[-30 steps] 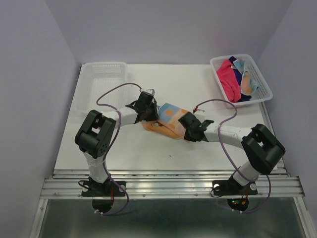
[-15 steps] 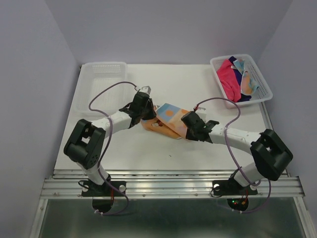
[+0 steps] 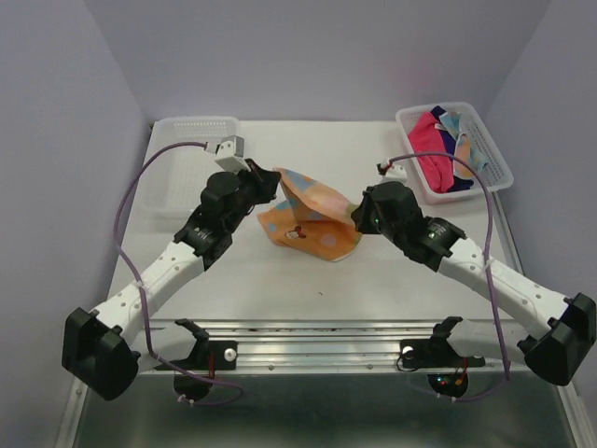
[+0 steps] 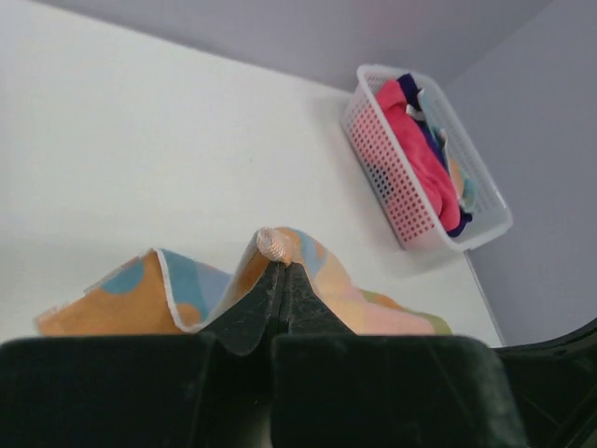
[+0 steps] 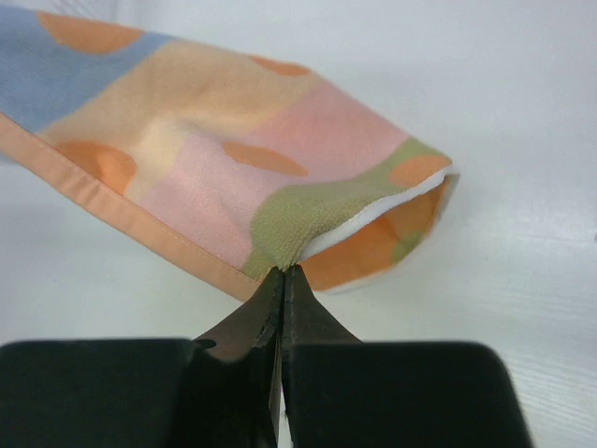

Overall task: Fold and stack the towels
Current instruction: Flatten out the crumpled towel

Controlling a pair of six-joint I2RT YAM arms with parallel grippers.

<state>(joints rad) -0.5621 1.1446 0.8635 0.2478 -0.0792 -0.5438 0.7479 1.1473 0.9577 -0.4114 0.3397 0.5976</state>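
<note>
A: Fingers state being logged?

B: Both sets closed. An edge bump of the striped dotted towel point(image 3: 312, 222) is being pinched by the left fingers point(image 4: 272, 285). A folded corner of it is being pinched by the right fingers point(image 5: 276, 291). The towel is being held up between the two sets of fingers, and its lower part appears to be sagging onto the table point(image 3: 373, 275) beneath them.

A: Risks being flagged?

B: Only thin bits of cloth are being gripped on both sides. If the towel is being pulled apart too hard, a corner could be lost and the fold undone. At the right fingers the layers are being held at the very edge, so the inner layer could be slipping out. Uneven lifting would likely be leaving a skewed fold.

A: Views differing?

B: The whole layout is being shown only from the top. The remaining towels point(image 3: 438, 147) are being kept in the filled basket point(image 3: 496, 145), well beyond the right fingers, and an empty basket point(image 3: 187, 140) is being shown beyond the left fingers. The pinch points are being hidden there by the wrists. They are being shown clearly only in the wrist views.
</note>
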